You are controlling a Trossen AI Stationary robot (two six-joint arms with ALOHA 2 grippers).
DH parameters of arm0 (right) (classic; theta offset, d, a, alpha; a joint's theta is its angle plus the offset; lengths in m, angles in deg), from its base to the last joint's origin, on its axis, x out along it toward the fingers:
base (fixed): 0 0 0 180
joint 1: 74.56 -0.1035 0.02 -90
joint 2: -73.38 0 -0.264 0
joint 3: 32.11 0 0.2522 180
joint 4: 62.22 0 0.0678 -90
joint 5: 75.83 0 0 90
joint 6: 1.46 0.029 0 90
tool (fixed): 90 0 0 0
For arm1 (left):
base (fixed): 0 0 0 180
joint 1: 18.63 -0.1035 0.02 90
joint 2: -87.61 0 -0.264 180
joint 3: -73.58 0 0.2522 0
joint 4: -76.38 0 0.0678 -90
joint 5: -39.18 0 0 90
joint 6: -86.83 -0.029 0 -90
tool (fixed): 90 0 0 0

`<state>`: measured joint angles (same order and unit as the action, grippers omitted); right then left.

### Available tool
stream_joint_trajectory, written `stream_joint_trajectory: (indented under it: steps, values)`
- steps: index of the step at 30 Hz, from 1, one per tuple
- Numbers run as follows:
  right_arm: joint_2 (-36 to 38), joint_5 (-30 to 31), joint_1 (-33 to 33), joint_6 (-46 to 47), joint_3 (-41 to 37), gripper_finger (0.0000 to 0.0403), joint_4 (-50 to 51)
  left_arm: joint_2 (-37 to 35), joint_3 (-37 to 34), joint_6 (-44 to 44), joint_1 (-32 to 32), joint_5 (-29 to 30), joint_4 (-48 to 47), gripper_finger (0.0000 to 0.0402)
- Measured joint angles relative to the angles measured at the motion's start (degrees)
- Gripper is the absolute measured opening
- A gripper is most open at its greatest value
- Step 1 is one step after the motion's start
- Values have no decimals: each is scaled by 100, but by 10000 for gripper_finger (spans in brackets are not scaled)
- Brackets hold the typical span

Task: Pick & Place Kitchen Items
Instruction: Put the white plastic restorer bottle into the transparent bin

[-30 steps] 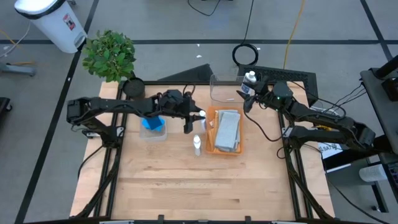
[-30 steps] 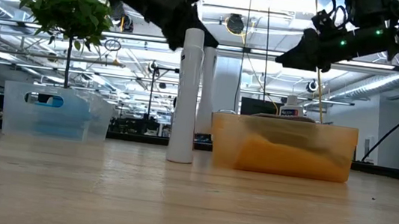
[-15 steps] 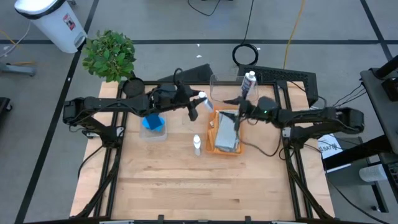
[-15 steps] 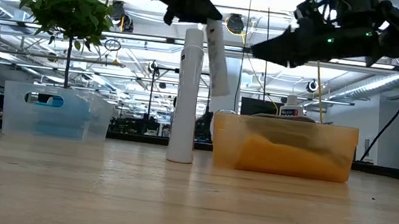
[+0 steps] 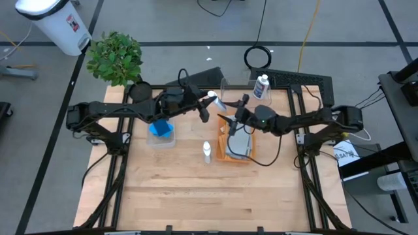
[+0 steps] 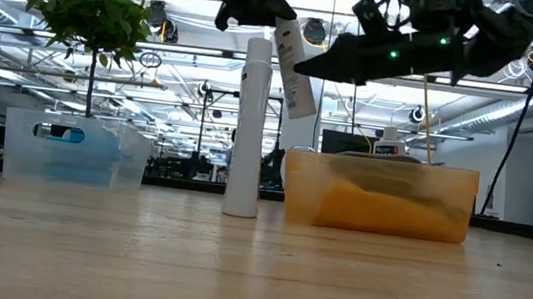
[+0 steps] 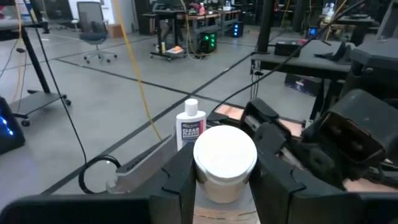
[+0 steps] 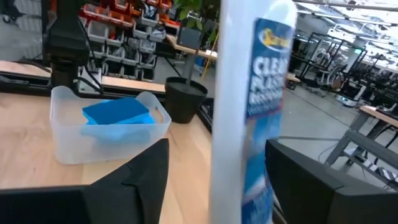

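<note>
A white bottle with a blue label (image 5: pixel 217 102) hangs tilted in the air above the table's middle, held by my left gripper (image 5: pixel 206 104) at its upper end. My right gripper (image 5: pixel 228 112) is open, its fingers standing on either side of the bottle's labelled body (image 8: pixel 258 106); I cannot tell whether they touch it. A second bottle (image 5: pixel 207 152) stands upright on its base beside the orange tray (image 5: pixel 222 155), in which a grey cloth (image 5: pixel 240 140) lies. A third bottle (image 5: pixel 262 86) is at the far bin. Blue sponges (image 8: pixel 118 115) lie in a clear bin (image 5: pixel 160 134). My left gripper pinches the bottle's upper end (image 7: pixel 224 165) between its two fingers (image 7: pixel 180 180), which come from the table's left, close to level. The round white top faces back along the fingers. The bottle is lifted clear, its lower end (image 6: pixel 301 108) slanting down toward my right gripper.
A potted plant (image 5: pixel 116 57) stands at the far left corner, in a dark pot (image 5: pixel 140 90). A clear bin (image 5: pixel 236 91) sits at the far edge. The near half of the wooden table (image 5: pixel 209 196) is bare.
My left gripper has risen and tipped from slanting down to nearly level, lifting the bottle clear of the table and tilting it. My right gripper has swung from the far bin toward the table's left and near side, coming up to the held bottle.
</note>
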<state>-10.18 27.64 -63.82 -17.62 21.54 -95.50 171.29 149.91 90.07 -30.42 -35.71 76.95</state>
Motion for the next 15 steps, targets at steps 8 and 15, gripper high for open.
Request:
stream_joint_trajectory:
  steps: [8,15]
  values:
    - [-364,49,22,-265,362,213,-147,37,0,15,68,9,36,116]
    - [-361,576,59,-392,377,123,-175,48,0,-21,143,67,87,116]
